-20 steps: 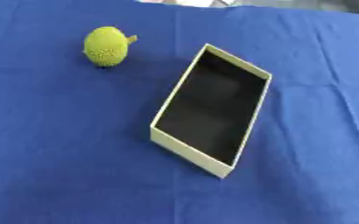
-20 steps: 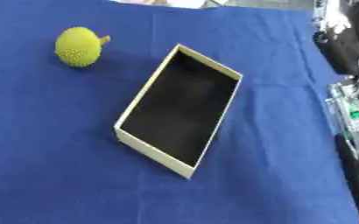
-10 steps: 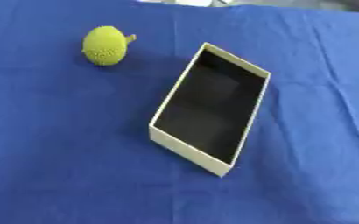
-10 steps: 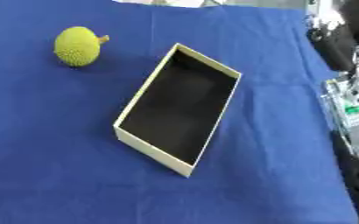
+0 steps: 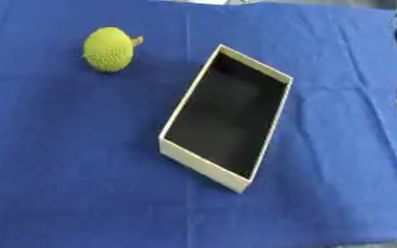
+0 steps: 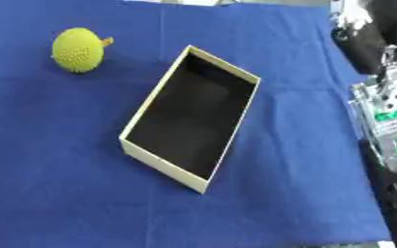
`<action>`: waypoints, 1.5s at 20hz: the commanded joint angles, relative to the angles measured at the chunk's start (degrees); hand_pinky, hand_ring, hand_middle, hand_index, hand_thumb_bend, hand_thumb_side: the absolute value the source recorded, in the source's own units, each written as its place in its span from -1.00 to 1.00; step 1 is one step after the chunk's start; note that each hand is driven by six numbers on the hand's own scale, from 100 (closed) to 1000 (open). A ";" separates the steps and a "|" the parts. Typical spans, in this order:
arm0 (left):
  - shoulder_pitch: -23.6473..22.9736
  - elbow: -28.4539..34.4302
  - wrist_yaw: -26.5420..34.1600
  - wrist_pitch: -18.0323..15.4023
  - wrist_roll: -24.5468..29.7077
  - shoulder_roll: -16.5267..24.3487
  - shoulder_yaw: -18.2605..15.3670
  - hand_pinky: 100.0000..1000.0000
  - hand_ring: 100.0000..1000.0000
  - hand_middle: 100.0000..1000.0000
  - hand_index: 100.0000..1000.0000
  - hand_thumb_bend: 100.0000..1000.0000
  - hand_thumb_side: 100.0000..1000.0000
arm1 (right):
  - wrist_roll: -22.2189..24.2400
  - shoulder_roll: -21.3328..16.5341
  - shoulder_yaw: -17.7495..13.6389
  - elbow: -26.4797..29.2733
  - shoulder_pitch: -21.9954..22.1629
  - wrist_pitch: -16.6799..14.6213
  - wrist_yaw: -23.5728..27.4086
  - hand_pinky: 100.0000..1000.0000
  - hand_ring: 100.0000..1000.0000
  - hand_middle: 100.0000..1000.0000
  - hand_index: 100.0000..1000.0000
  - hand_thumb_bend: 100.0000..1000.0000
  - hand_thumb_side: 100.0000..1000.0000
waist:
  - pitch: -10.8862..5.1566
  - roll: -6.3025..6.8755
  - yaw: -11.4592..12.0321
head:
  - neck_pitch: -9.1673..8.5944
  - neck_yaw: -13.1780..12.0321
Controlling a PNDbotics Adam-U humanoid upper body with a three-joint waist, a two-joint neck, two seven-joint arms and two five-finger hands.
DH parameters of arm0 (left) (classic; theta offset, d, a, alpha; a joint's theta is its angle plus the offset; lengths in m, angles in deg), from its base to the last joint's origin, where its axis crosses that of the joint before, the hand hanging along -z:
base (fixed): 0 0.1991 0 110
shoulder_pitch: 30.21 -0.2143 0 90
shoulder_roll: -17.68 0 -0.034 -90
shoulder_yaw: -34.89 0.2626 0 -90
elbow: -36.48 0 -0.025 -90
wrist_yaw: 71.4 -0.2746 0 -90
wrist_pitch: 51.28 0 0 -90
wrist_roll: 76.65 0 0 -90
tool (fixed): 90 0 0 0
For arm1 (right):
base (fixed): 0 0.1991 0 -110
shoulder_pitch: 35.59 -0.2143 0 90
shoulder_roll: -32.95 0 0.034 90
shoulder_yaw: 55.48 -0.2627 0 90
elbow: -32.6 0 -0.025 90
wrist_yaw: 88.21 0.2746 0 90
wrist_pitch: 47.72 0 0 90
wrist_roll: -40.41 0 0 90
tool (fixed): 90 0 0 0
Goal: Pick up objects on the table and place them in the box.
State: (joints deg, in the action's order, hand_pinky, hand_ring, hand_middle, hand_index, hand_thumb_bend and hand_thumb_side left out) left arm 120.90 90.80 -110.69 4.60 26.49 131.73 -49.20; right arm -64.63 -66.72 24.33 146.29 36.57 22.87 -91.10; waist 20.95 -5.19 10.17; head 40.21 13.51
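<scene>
A yellow-green bumpy fruit (image 5: 109, 49) with a short stub lies on the blue cloth at the far left. To its right an open cream box (image 5: 175, 150) with a black inside lies at a slant near the middle, with nothing in it. Black and silver parts of my right arm, with what may be its hand (image 6: 389, 112), run along the right edge of the right eye view, well clear of the box. I cannot make out its shape there. My left hand shows in no view.
The blue cloth (image 5: 58, 169) covers the whole table, with its far edge at the top and its near edge at the bottom right. A pale strip (image 6: 193, 2) shows beyond the far edge.
The right arm's parts at the right edge have shifted slightly. The fruit and the box have not moved.
</scene>
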 commanded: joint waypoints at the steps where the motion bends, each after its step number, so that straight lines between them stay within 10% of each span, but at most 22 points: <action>1: 1.70 -0.97 -0.98 -0.97 3.57 0.51 -0.40 0.74 0.60 0.72 0.66 0.38 -0.69 | -0.20 -1.83 -0.29 0.90 -0.54 0.00 0.31 0.52 0.41 0.22 0.57 -1.00 -0.16 | -1.06 0.31 -0.11 | -0.64 0.09; 16: 3.54 -3.79 -1.41 -0.61 23.15 -2.22 -0.03 0.90 0.76 0.73 0.71 0.77 -0.78 | 0.05 -1.61 0.03 0.90 -0.63 0.10 0.54 0.52 0.41 0.22 0.57 -1.00 -0.16 | -1.23 0.31 -0.06 | -0.53 -0.71; 30: 7.51 -8.33 -5.86 0.60 23.43 -9.45 0.00 0.97 0.79 0.81 0.75 0.88 -0.74 | 0.42 -1.13 0.32 0.90 -1.06 0.15 1.05 0.52 0.41 0.21 0.57 -1.00 -0.13 | -1.22 0.09 -0.27 | -0.58 -2.14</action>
State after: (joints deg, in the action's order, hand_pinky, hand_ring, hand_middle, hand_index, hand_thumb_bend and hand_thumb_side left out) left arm 126.96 82.35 -116.03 8.69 46.84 121.77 -48.87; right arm -64.36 -66.67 25.01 146.29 36.21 23.06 -90.51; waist 21.00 -5.39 9.93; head 40.17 11.59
